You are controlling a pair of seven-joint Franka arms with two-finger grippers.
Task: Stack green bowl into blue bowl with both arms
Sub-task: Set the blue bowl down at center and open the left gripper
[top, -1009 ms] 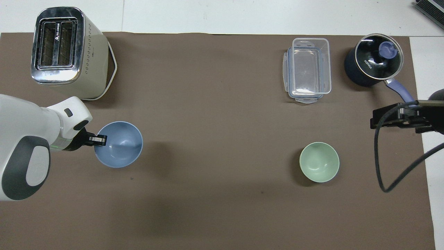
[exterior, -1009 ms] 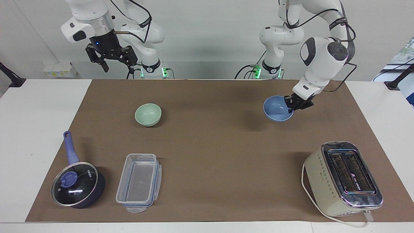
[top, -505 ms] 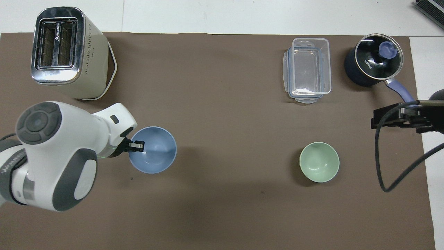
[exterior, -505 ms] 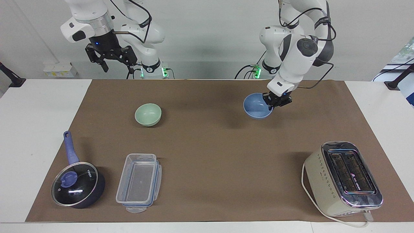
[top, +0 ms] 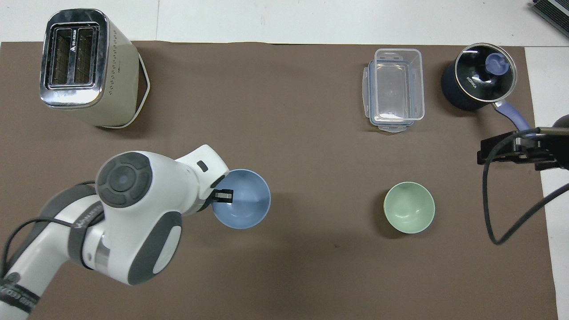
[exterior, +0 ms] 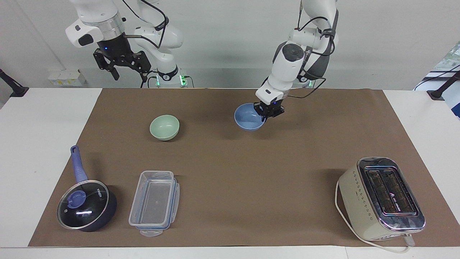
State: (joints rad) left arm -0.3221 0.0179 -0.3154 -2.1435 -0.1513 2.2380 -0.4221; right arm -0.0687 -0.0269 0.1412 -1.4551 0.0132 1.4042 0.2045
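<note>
The blue bowl (exterior: 247,118) hangs a little above the brown mat, near the middle of the table. My left gripper (exterior: 266,112) is shut on its rim on the side toward the left arm's end; in the overhead view the gripper (top: 222,195) holds the bowl (top: 246,206) by that rim. The green bowl (exterior: 164,127) stands upright on the mat toward the right arm's end, also seen in the overhead view (top: 409,207), apart from the blue bowl. My right gripper (exterior: 124,68) waits open and empty, raised over the mat's edge (top: 511,151) at its own end.
A cream toaster (exterior: 382,198) stands far from the robots at the left arm's end. A clear plastic container (exterior: 154,203) and a dark lidded pot with a blue handle (exterior: 86,207) stand far from the robots at the right arm's end, farther out than the green bowl.
My left arm has carried the blue bowl from the left arm's end toward the middle of the table, closer to the green bowl. The right gripper has barely moved.
</note>
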